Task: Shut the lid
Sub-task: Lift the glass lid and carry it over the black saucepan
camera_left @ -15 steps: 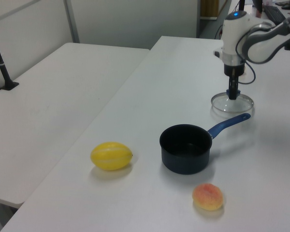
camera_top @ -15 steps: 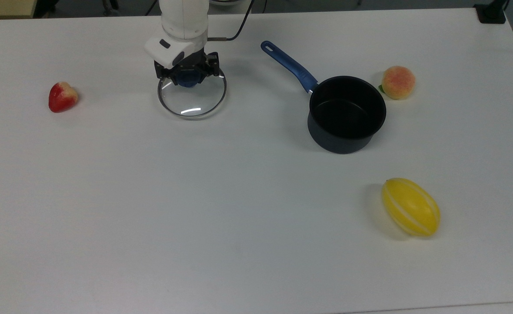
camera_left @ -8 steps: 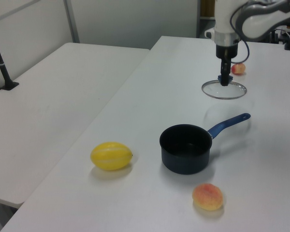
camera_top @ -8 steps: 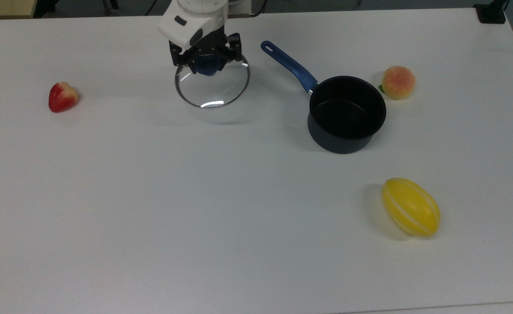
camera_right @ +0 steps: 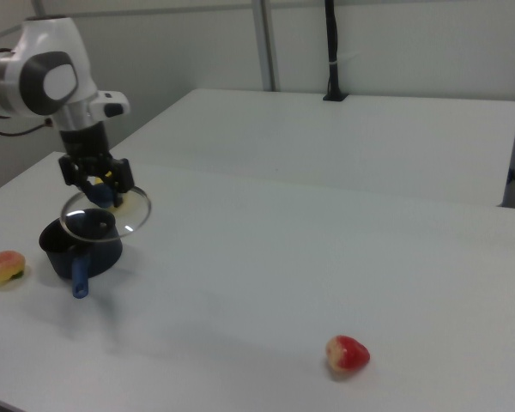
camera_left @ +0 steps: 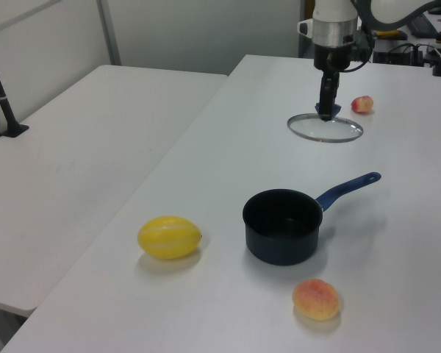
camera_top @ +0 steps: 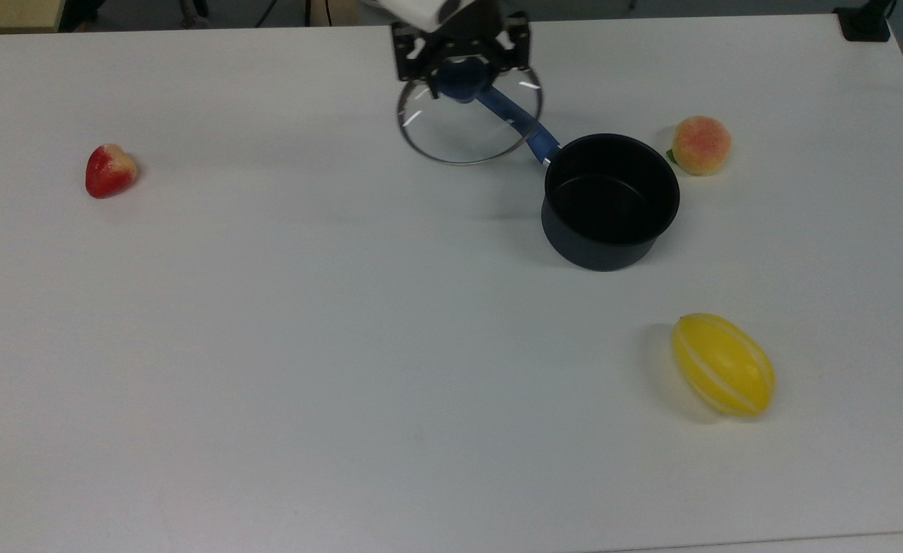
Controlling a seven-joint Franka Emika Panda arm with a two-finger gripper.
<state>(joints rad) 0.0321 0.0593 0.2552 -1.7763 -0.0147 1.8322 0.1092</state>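
Note:
The round glass lid (camera_top: 468, 132) (camera_left: 325, 129) (camera_right: 129, 214) with a metal rim hangs level in the air, above the table. My gripper (camera_top: 461, 79) (camera_left: 326, 109) (camera_right: 98, 190) is shut on its blue knob (camera_top: 463, 81). In the top view the lid overlaps the blue handle (camera_top: 532, 130) of the dark saucepan (camera_top: 610, 200) (camera_left: 283, 225) (camera_right: 75, 245), left of the pan's open mouth. The saucepan stands upright and open on the white table (camera_top: 344, 346).
A red strawberry (camera_top: 110, 170) (camera_right: 347, 354) lies at the top view's left. A peach (camera_top: 700, 144) (camera_left: 317, 298) (camera_right: 4, 265) sits close beside the pan. A yellow melon (camera_top: 723, 364) (camera_left: 169, 236) lies at the top view's lower right. A second table (camera_left: 81, 140) adjoins in the left view.
My gripper has lifted the lid off the table and carried it rightwards in the top view, from clear of the pan to over the pan's handle. The pan and fruit stayed put.

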